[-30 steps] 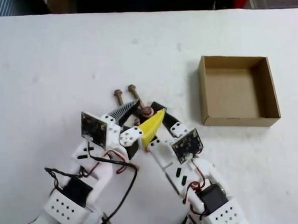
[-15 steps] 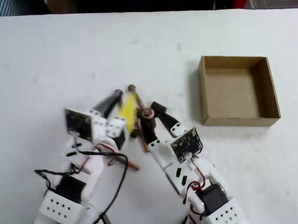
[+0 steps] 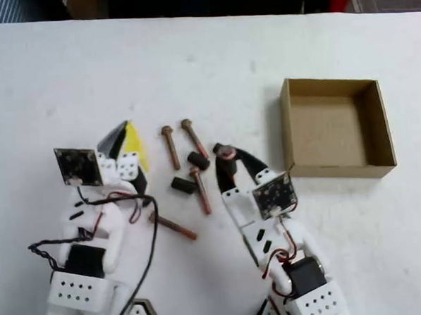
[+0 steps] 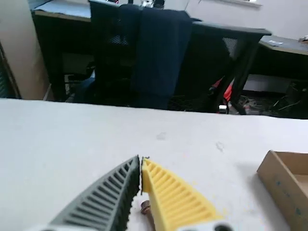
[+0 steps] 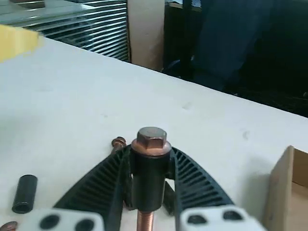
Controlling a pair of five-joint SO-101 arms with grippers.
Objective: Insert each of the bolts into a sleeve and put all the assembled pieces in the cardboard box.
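The right gripper [image 5: 150, 153] has its two black ribbed fingers [image 5: 98, 185] pressed from both sides on a black round sleeve [image 5: 148, 180], which stands upright between them. A copper-coloured bolt [image 5: 151, 136] goes through this sleeve: its six-sided head sits on the top rim and the smooth shaft comes out below. In the high view this gripper [image 3: 226, 155] is over the white table [image 3: 65, 73], near the cardboard box [image 3: 338, 170] but not over it. The box is square, of plain brown card, with low walls and an open top.

The left gripper [image 3: 125, 126] is at the other side of the parts, apart from them. Its fingers [image 4: 103, 199], one grey and one yellow, both ridged and pointed, meet at the tips.

Between the two arms four loose bolts [image 3: 200, 190] lie flat on the table, long and thin with a rusty copper colour. Two of them are side by side, one is lower, and one is nearer to the left arm. Two loose sleeves [image 3: 184, 185], short black tubes, lie among them
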